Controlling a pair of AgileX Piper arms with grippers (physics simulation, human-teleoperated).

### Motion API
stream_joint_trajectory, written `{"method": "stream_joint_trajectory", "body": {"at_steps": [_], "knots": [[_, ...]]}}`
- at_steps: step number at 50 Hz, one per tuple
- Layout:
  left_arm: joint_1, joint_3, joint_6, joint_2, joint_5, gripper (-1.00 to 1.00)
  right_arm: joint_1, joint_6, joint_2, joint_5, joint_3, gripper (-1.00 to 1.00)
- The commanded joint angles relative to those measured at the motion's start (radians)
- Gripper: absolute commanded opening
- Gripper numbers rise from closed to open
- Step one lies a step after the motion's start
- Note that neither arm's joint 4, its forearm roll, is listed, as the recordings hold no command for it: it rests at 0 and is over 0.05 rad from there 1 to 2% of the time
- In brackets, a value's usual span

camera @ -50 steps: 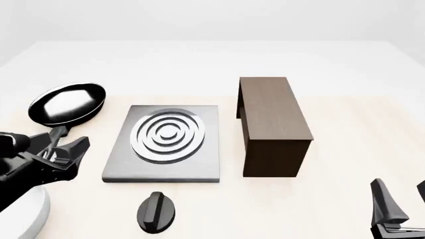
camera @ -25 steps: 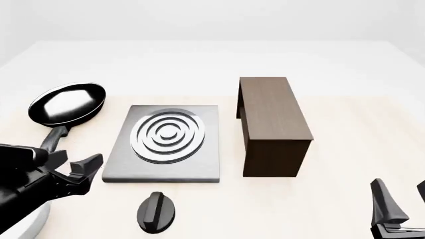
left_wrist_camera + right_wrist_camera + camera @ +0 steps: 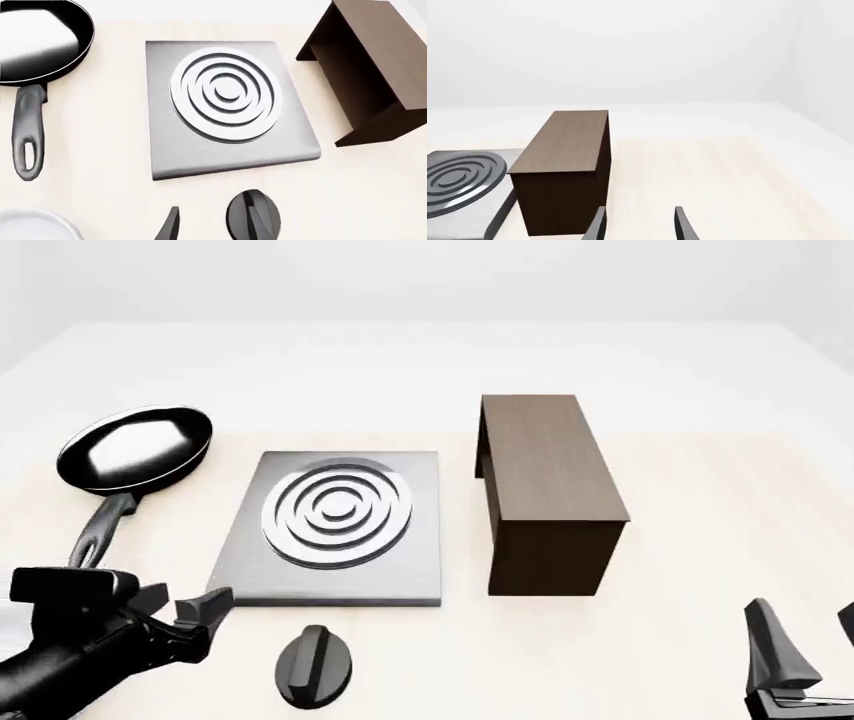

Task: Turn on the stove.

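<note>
Hovering low over the near left part of the table, the left gripper (image 3: 200, 615) shows one dark fingertip (image 3: 214, 602) pointing toward the black oval knob (image 3: 314, 666); its second finger is hidden, so whether it is open cannot be told, and it has hold of nothing. The tip stands just beside the knob, apart from it. The right gripper (image 3: 639, 224) rests at the near right corner, its two fingers parted with only bare table between them.

The knob lies on the table just in front of the stove plate (image 3: 246, 565), a flat grey square carrying a round burner (image 3: 336, 511) of concentric rings. Knob and plate do not touch.

The table (image 3: 694, 470) is pale wood-toned, smooth, and runs back to plain white walls.

A black frying pan (image 3: 135, 447) sits left of the plate, its handle (image 3: 102, 526) pointing toward the near side. A tall dark brown wooden box (image 3: 547, 485) stands just right of the plate. A white rounded rim (image 3: 33, 225) shows by the left arm; what it belongs to cannot be told.
</note>
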Motion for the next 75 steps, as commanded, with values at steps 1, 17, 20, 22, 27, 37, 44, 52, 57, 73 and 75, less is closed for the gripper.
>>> {"method": "stream_joint_trajectory", "body": {"at_steps": [1,17,20,22,27,37,44,52,57,73,75], "knots": [[-0.013,0.044,-0.043,0.013,-0.028,1.00,0.000,-0.001,0.000,0.000,0.000,1.00],[0.001,0.088,-0.051,0.049,-0.083,1.00,0.001,-0.001,0.000,0.000,0.000,1.00],[0.005,0.099,-0.053,0.062,-0.101,1.00,0.001,-0.001,0.000,0.000,0.000,1.00],[0.006,0.110,-0.054,0.071,-0.116,1.00,0.001,-0.001,0.000,0.000,0.000,1.00],[0.015,0.128,-0.055,0.102,-0.151,1.00,0.001,-0.001,0.000,0.000,0.000,1.00],[0.019,0.155,-0.046,0.154,-0.202,1.00,0.001,-0.001,0.000,0.000,0.000,1.00],[0.010,0.176,-0.060,0.160,-0.218,1.00,0.001,-0.001,0.000,0.000,0.000,1.00],[-0.005,0.204,-0.082,0.180,-0.246,1.00,0.001,-0.001,0.000,0.000,0.000,1.00],[-0.037,0.225,-0.094,0.205,-0.273,1.00,0.001,-0.001,0.000,0.000,0.000,1.00],[-0.058,0.248,-0.131,0.262,-0.338,1.00,0.001,-0.001,0.000,0.000,0.000,1.00],[-0.064,0.265,-0.142,0.320,-0.405,1.00,0.002,-0.002,0.000,0.000,0.000,1.00]]}}
